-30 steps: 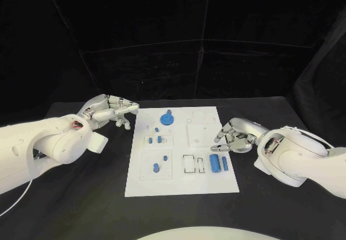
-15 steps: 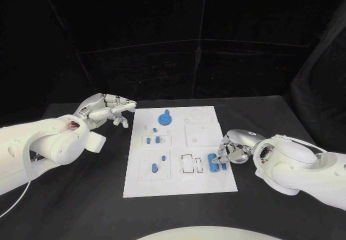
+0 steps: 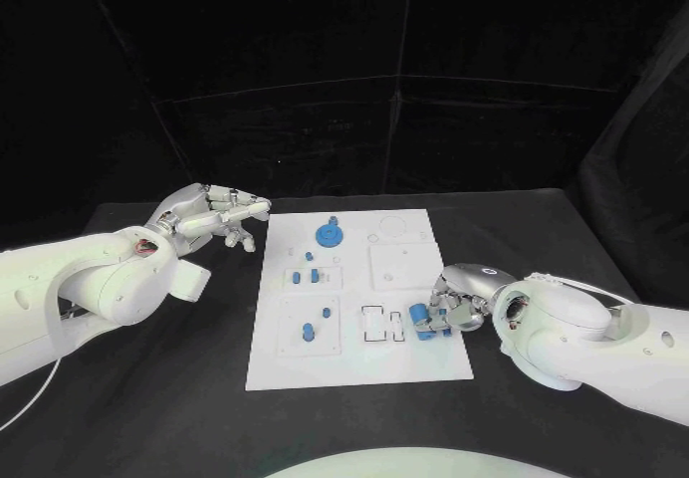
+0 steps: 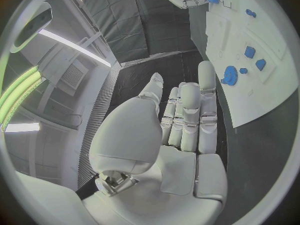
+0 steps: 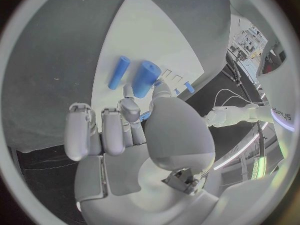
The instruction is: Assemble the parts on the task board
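On the white task board point(image 3: 359, 299), near right: fat blue peg point(image 3: 422, 317), thin blue peg point(image 5: 119, 72) beside. Right hand point(image 3: 460, 299) fingers point(image 5: 131, 110) curled, touching fat peg. Left hand point(image 3: 215, 214) fingers partly bent, holding nothing.

Table point(image 3: 172, 398): black, matte surface
Backdrop point(image 3: 344, 110): black cloth panels, rising behind the table's far edge

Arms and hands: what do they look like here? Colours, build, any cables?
Both arms wear smooth, bulbous glossy white shells. The left hand and right hand are silver metal with segmented fingers and pale pads. A thin white cable trails beneath the left arm.
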Robot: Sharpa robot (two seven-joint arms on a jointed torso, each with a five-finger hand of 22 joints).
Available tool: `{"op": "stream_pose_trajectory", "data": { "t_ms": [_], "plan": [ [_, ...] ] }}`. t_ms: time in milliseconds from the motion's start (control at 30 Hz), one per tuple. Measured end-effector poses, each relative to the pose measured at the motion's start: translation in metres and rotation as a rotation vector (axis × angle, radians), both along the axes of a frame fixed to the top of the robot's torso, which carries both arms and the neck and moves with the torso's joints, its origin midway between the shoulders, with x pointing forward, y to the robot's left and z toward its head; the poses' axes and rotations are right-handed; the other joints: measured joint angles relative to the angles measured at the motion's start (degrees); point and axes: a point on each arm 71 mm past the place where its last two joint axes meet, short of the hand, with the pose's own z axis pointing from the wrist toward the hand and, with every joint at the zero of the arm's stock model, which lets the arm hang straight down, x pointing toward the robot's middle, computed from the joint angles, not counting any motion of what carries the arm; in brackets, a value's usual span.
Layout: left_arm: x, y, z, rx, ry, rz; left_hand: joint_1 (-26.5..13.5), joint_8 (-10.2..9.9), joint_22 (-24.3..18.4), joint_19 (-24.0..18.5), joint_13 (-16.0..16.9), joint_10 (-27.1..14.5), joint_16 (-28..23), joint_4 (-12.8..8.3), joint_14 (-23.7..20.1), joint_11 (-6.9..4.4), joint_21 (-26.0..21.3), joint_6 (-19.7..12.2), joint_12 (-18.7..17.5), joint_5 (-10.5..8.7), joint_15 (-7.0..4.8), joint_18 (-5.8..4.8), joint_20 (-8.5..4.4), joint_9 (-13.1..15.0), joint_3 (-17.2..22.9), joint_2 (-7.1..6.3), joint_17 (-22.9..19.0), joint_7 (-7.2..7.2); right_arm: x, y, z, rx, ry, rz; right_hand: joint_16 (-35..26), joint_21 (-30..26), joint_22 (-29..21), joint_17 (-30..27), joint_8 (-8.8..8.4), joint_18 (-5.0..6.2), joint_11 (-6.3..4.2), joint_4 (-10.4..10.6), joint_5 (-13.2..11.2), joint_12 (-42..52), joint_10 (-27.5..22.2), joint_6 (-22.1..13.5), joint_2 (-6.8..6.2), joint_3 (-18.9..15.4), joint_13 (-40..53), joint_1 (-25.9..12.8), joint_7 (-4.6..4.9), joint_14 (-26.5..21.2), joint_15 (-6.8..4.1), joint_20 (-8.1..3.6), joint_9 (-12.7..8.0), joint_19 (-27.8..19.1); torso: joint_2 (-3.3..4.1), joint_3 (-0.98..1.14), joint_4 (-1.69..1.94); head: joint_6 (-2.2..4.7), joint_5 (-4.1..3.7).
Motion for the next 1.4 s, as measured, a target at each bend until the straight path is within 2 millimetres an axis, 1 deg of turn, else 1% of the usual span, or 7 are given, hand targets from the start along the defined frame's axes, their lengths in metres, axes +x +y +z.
{"op": "stream_pose_trajectory", "data": {
  "t_ms": [400, 500, 567, 733, 900, 1133, 1400],
  "plan": [
    [0.0, 0.0, 0.0, -0.002, 0.006, -0.007, 0.0, 0.0, 0.0, 0.0, 0.0, 0.0, 0.0, 0.0, 0.0, 0.0, 0.0, 0.0, 0.0, 0.0, 0.0, 0.01, 0.0, 0.0, 0.0, 0.0, 0.0, 0.0, 0.004, 0.013, -0.009, -0.02, 0.001, 0.027, 0.0, 0.0, 0.0, 0.3, 0.99, 0.01, 0.0, 0.0, 0.2, 0.2, 0.0, 0.1, 0.42, 0.0, 0.4, -0.3, 0.04, 0.0, 0.0, -0.2, 0.8, 0.2, 0.0, -0.02, 0.0, -0.25, 0.31],
    [-0.001, 0.0, 0.0, -0.003, 0.009, -0.009, 0.0, 0.0, -0.1, 0.0, 0.0, 0.0, 0.0, 0.0, -0.4, 0.0, 0.0, 0.0, 0.0, 0.0, -0.01, 0.0, 0.0, 0.0, 0.0, 0.0, 0.0, 0.0, 0.004, 0.016, -0.009, -0.02, -0.004, 0.03, 0.0, 0.2, 0.0, 0.4, 1.47, 0.01, 0.0, 0.0, 0.8, 0.2, 0.0, 0.1, 1.28, 0.0, 0.5, 0.1, -0.16, 0.0, 0.0, -0.2, 1.3, 0.2, -0.01, -0.02, 0.01, -0.34, 0.33],
    [-0.001, 0.0, -0.001, -0.003, 0.011, -0.01, 0.0, 0.0, -0.1, 0.0, 0.0, 0.0, 0.0, 0.0, -0.4, 0.0, 0.0, 0.0, 0.0, 0.0, -0.01, 0.0, 0.0, 0.0, 0.0, 0.0, 0.0, 0.0, 0.005, 0.017, -0.01, -0.02, -0.007, 0.03, 0.3, 0.2, 0.0, 0.6, 1.66, 0.01, 0.0, -0.2, 1.7, 0.4, 0.0, 0.2, 1.95, 0.2, 0.7, 0.5, -0.3, 0.0, 0.01, -0.2, 1.4, 0.2, -0.01, -0.03, 0.02, -0.38, 0.36],
    [-0.001, 0.0, -0.001, -0.003, 0.015, -0.013, 0.0, 0.0, -0.1, -0.2, 0.0, 0.0, 0.0, -0.1, -0.4, 0.0, 0.0, 0.0, 0.0, 0.0, -0.01, 0.0, -0.15, 0.0, 0.1, 0.0, 0.0, 0.0, 0.003, 0.017, -0.011, -0.008, -0.018, 0.022, 1.0, 1.4, 0.0, 1.9, 2.5, 0.02, -0.71, -0.6, 5.5, 2.4, 1.2, 1.4, 3.88, 1.1, 3.1, 1.9, -1.5, 0.1, -0.54, -0.67, 2.1, 1.3, -0.02, -0.05, 0.02, -0.43, 0.53],
    [-0.002, 0.001, -0.001, -0.003, 0.019, -0.015, 0.0, 0.0, -0.1, -0.2, 0.0, 0.0, 0.0, -0.2, -0.4, 0.0, 0.0, 0.0, 0.0, 0.0, -0.01, -0.01, -0.21, 0.0, 0.2, 0.0, -0.1, 0.0, -0.004, 0.012, -0.01, 0.028, -0.037, -0.001, 1.6, 1.5, 0.0, 2.6, 2.67, 0.02, -0.84, -1.0, 8.7, 3.3, 1.7, 2.1, 5.07, 1.6, 4.6, 3.1, -1.63, 0.0, -1.04, -0.91, 2.4, 1.5, -0.06, -0.04, -0.04, -0.47, 0.64],
    [-0.002, 0.001, -0.001, -0.003, 0.022, -0.017, 0.0, 0.0, 0.0, -0.2, -0.1, 0.0, 0.0, -0.2, -0.4, 0.0, 0.0, 0.0, 0.0, 0.0, 0.0, -0.01, -0.21, 0.0, 0.2, 0.0, -0.1, 0.0, -0.012, 0.016, 0.001, 0.147, -0.057, -0.04, 1.8, 2.0, 0.0, 2.6, 3.18, 0.02, -1.14, -0.9, 9.0, 3.6, 2.0, 2.2, 5.08, 1.5, 5.0, 3.1, -1.78, 0.0, -1.04, -1.12, 2.4, 1.7, -0.15, -0.05, -0.04, -0.23, 0.65],
    [-0.002, 0.0, -0.002, -0.003, 0.027, -0.022, 0.0, 0.0, 0.0, -0.2, -0.1, 0.0, 0.0, -0.2, -0.4, 0.0, 0.0, 0.0, 0.0, 0.0, 0.0, 0.0, -0.21, 0.0, 0.2, 0.0, -0.1, 0.0, -0.016, 0.034, 0.003, 0.243, -0.023, -0.043, 1.8, 2.0, 0.0, 2.6, 3.17, 0.02, -1.16, -0.1, 9.0, 3.5, 2.4, 2.2, 5.71, 0.7, 5.1, 2.9, -1.82, 0.0, -1.04, -1.12, 2.4, 1.7, -0.15, -0.1, 0.05, -0.18, 1.08]
  ]
}}
